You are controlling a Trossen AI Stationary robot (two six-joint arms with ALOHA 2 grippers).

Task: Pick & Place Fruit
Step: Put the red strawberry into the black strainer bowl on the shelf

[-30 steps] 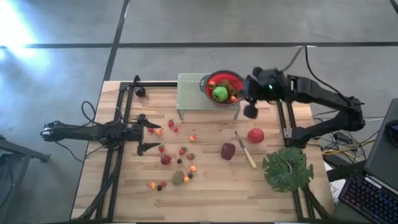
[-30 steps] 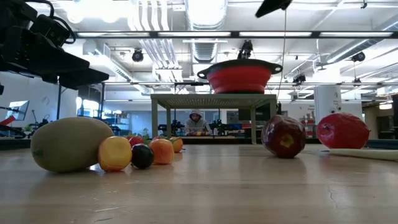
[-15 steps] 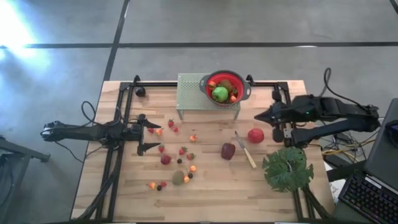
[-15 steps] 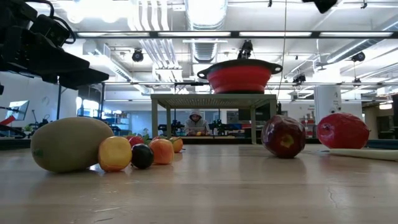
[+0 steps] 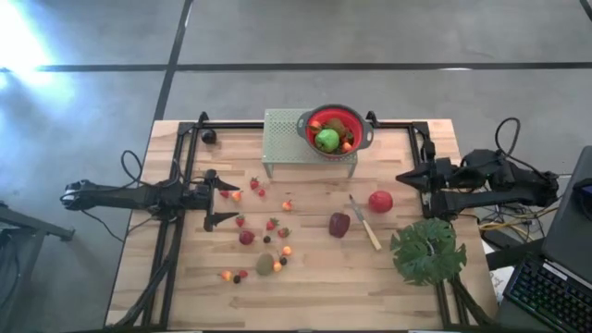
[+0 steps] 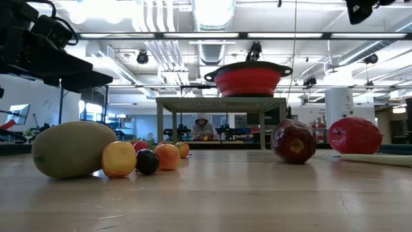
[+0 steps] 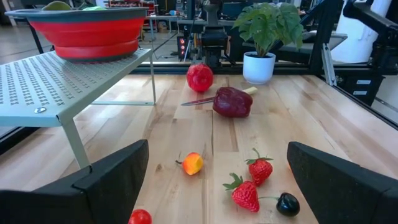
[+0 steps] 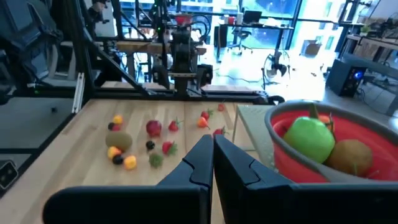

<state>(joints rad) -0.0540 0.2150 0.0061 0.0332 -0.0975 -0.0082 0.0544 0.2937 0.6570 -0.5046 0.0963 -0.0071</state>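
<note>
Fruit, loose: strawberries [image 5: 272, 224], kiwi [image 5: 265, 265], orange pieces and dark berries scattered left of centre on the wooden surface [image 5: 314, 287]; dark maroon fruit [image 5: 339, 225] and red apple [image 5: 380, 201] right of centre, a knife [image 5: 364, 225] between them.
Fruit, placed: green apple [image 5: 326, 140] with others in the red bowl [image 5: 351, 118], on a perforated stand [image 5: 282, 139], upper centre.
Left hand [image 5: 225, 197]: low at left, fingers spread, empty.
Right hand [image 5: 401, 178]: right edge, closed, empty.
Green leaf [image 5: 427, 252]: lower right.
</note>
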